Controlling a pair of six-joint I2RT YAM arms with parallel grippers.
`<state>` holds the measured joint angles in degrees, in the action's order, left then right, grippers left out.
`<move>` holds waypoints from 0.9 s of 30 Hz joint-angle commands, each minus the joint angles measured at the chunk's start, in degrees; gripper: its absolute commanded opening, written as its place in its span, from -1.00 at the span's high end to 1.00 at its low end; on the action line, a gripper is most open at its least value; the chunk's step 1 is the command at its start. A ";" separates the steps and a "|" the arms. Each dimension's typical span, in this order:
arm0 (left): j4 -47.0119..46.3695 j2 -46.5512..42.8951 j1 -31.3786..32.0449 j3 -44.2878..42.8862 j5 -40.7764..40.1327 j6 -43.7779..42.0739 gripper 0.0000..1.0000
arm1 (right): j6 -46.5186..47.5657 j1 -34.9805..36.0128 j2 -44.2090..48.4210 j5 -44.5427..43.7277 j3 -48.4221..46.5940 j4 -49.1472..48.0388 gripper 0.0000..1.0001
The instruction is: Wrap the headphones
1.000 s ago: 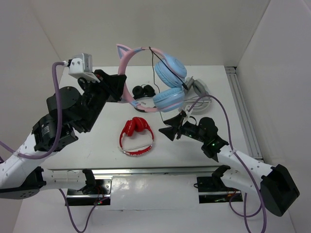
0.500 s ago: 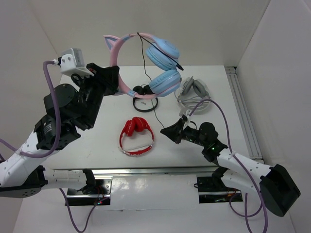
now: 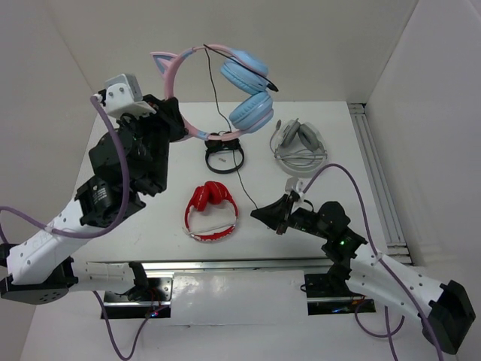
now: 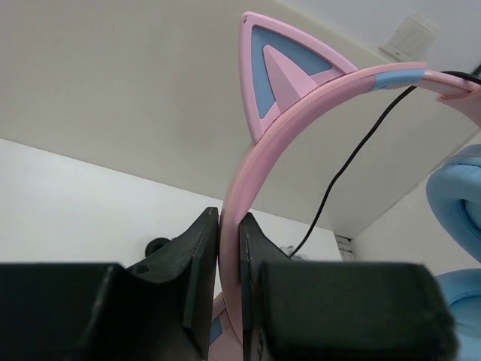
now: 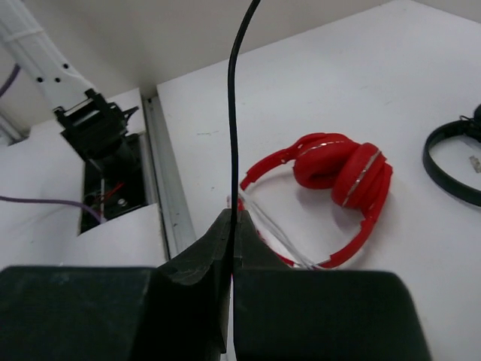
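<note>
The headphones [image 3: 174,90] hang in the air above the back of the table, a pink headband with cat ears and two light blue ear cups [image 3: 244,75]. My left gripper [image 3: 177,125] is shut on the lower part of the pink band [image 4: 252,162], which stands pinched between the black fingers [image 4: 203,248]. The thin black cable [image 3: 242,179] runs from the top of the band down to my right gripper [image 3: 257,213], low over the table's front. In the right wrist view the cable [image 5: 233,113] rises straight out of the shut right gripper [image 5: 233,222].
A red pair of headphones [image 3: 210,210] lies at the front middle of the table and shows in the right wrist view too [image 5: 338,173]. A black pair [image 3: 224,154] lies behind it, a grey-white pair [image 3: 299,143] to the right. A rail [image 3: 376,173] runs along the right edge.
My right gripper has shut on the cable and drawn back toward the near edge. My left arm has carried the headphones toward the far edge and to the left.
</note>
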<state>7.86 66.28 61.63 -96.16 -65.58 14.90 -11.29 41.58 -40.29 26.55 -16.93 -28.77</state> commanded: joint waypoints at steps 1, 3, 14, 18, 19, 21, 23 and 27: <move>-11.11 0.16 -2.72 1.14 -3.68 -0.67 1.00 | 0.65 3.58 4.51 -1.58 -3.45 9.42 1.00; -7.78 0.69 -4.84 1.15 -4.29 2.84 1.00 | 1.18 6.21 6.89 -2.72 -5.20 13.73 1.00; -17.72 1.83 -8.00 11.78 -13.43 -0.14 1.00 | 3.03 8.69 8.13 1.23 -16.99 26.66 1.00; -5.85 2.62 -11.61 11.70 -12.11 9.35 1.00 | 4.17 8.69 7.60 1.84 -20.33 30.78 1.00; -4.44 3.23 -12.40 11.70 -11.33 10.49 1.00 | 4.69 8.69 7.60 2.45 -21.03 31.32 1.00; -4.25 3.94 -14.59 13.27 -10.80 11.21 1.00 | 4.70 8.69 6.99 4.30 -22.79 32.11 1.00; -2.86 3.94 -16.09 13.81 -9.05 14.08 1.00 | 5.22 9.22 6.28 5.17 -23.94 32.11 1.00; 3.91 6.57 -19.34 13.10 -7.28 19.82 1.00 | 5.22 9.22 3.56 8.51 -26.31 32.82 1.00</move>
<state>11.64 72.01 43.79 -81.71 -74.17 26.63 -6.96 50.37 -35.27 31.31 -39.88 2.22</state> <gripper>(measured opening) 0.265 0.023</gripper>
